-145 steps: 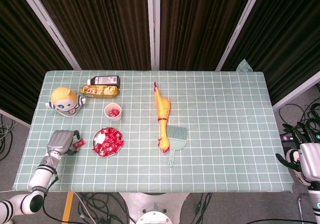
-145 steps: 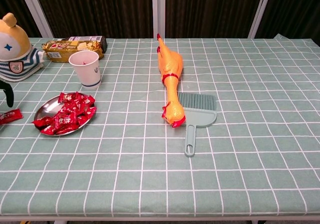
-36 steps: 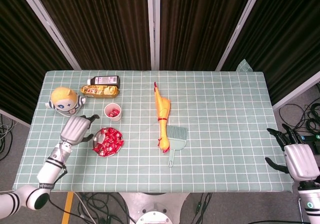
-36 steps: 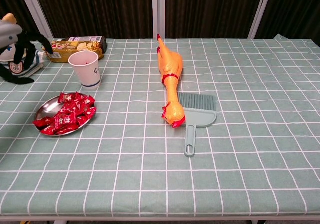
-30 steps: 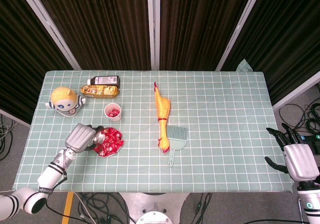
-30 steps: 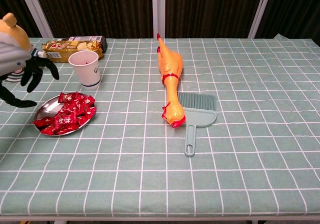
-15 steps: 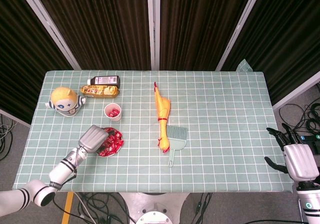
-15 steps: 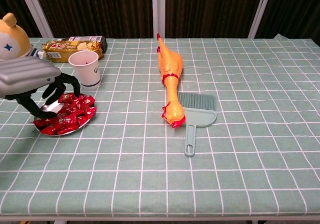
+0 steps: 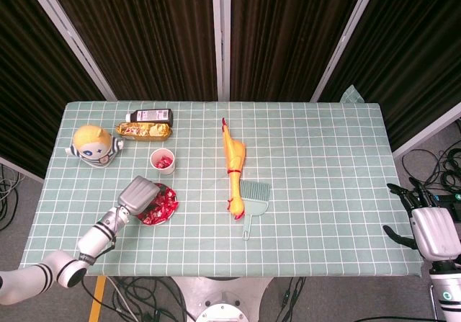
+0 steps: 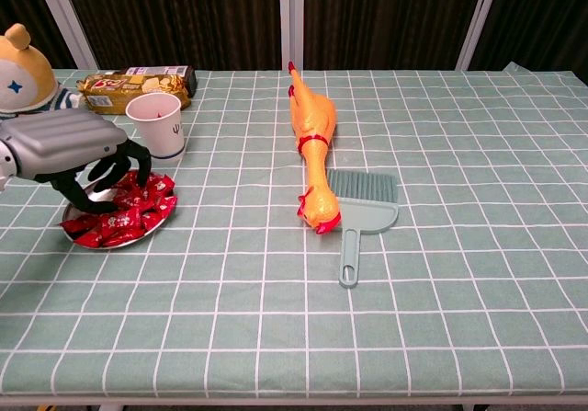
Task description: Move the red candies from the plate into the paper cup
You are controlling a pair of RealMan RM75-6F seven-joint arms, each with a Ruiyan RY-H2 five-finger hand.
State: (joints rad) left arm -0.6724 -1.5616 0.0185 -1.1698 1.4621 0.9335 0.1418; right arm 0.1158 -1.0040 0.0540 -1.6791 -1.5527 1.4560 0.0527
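A pile of red candies (image 9: 163, 204) (image 10: 138, 211) lies on a small metal plate (image 9: 168, 217) (image 10: 67, 219) near the table's front left. Just behind it stands the white paper cup (image 9: 163, 161) (image 10: 156, 124), with some red candies inside it in the head view. My left hand (image 9: 138, 194) (image 10: 69, 152) hangs over the plate's left half, its dark fingers (image 10: 118, 174) spread and curved down onto the pile; no candy is lifted. My right hand (image 9: 431, 230) hangs beyond the table's right edge, fingers apart, holding nothing.
A yellow rubber chicken (image 9: 233, 169) (image 10: 310, 149) and a teal dustpan brush (image 9: 253, 196) (image 10: 363, 204) lie mid-table. A round-headed doll (image 9: 94, 144) (image 10: 23, 71), a snack packet (image 9: 145, 129) (image 10: 129, 85) and a dark bottle (image 9: 150, 114) sit at the back left.
My left hand has swung from left of the plate to over the plate, its fingers now on the candies. The right hand has barely moved.
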